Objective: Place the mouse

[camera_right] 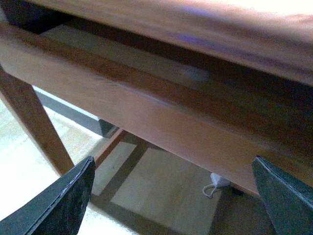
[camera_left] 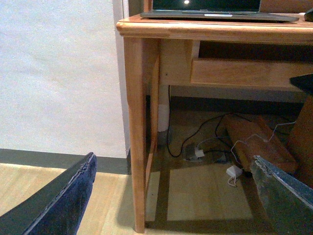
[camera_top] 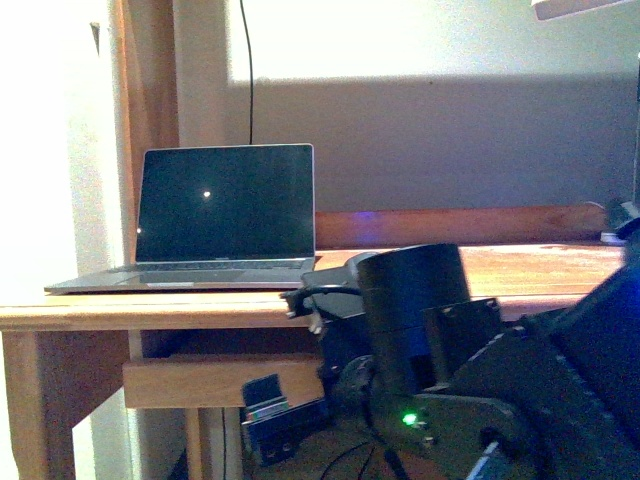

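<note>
So the mouse (camera_top: pixel 622 214), as far as I can make out, is the dark rounded lump just right of the laptop, near the front edge. It's mostly hidden behind the robot's own dark arm (camera_top: pixel 420 330), so I can't tell which way it points or how its long axis runs. At the desk's far right end there's a small pale flat thing (camera_top: pixel 610 238).

One laptop (camera_top: pixel 222 218), lid open and screen dark, sits at the desk's left end, its base close to the front edge. Between the mouse and that right end the wooden top is bare. A low rail runs along the back edge.

The left gripper (camera_left: pixel 172 157) is spread wide with nothing between its fingers (camera_left: pixel 68 196). It hangs low near the desk's front left leg (camera_left: pixel 137 137), facing the space under the desk. Down there on the floor I can see a tangle of cables (camera_left: pixel 210 132) and two small white adapters (camera_left: pixel 234 172).

The right gripper (camera_right: pixel 172 159) is also spread wide and holding nothing. It sits just below the front edge, looking forward and down at the desk's front and the floor beneath.
</note>
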`<state>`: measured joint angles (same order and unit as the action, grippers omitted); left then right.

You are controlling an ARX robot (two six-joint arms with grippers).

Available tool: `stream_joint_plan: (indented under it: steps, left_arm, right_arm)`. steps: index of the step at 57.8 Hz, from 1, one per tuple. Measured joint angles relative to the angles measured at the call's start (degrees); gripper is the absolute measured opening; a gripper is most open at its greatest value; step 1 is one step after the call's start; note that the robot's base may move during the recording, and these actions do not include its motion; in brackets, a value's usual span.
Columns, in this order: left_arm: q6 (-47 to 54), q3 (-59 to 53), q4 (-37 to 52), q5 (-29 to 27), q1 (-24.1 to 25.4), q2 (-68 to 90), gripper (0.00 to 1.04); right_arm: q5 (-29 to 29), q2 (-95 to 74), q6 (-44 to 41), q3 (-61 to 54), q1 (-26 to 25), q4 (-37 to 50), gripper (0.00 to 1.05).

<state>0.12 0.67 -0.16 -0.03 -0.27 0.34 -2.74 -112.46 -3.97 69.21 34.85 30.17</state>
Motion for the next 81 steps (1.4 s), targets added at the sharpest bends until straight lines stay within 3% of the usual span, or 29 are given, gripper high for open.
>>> stream_joint_plan:
  steps: [15, 29, 50, 52, 55, 57, 65, 72, 81]
  left_arm:
    - [0.0, 0.0, 0.0, 0.02, 0.0, 0.0, 0.97]
    - [0.0, 0.0, 0.0, 0.02, 0.0, 0.0, 0.97]
    - [0.0, 0.0, 0.0, 0.02, 0.0, 0.02, 0.97]
    - [0.0, 0.0, 0.0, 0.0, 0.0, 0.0, 0.97]
    - [0.0, 0.0, 0.0, -0.04, 0.0, 0.0, 0.97]
    - [0.0, 0.0, 0.0, 0.0, 0.0, 0.0, 0.97]
    - [0.0, 0.0, 0.0, 0.0, 0.0, 0.0, 0.97]
    - [0.0, 0.0, 0.0, 0.0, 0.0, 0.0, 0.97]
    - [0.0, 0.0, 0.0, 0.0, 0.0, 0.0, 0.97]
  right_arm:
    - [9.07, 29.22, 1.81, -26.4, -9.14, 1.55, 0.97]
    - [16.98, 61.13, 3.04, -47.5, -15.1, -7.45, 0.97]
    - [23.91, 97.5, 7.96, -58.95, -27.47, -26.71, 0.97]
    - [13.84, 100.54, 7.08, -60.11, -25.75, -29.27, 0.9]
    - [4.2, 104.1, 6.01, -61.88, -24.63, -30.27, 0.82]
    - [2.21, 105.72, 5.55, -62.77, -25.99, -30.53, 0.77]
    - [2.27, 108.28, 4.94, -64.96, -34.1, -30.69, 0.55]
    - [2.75, 109.02, 4.44, -65.42, -34.47, -30.67, 0.36]
    - [2.73, 109.98, 4.13, -66.82, -34.6, -30.58, 0.03]
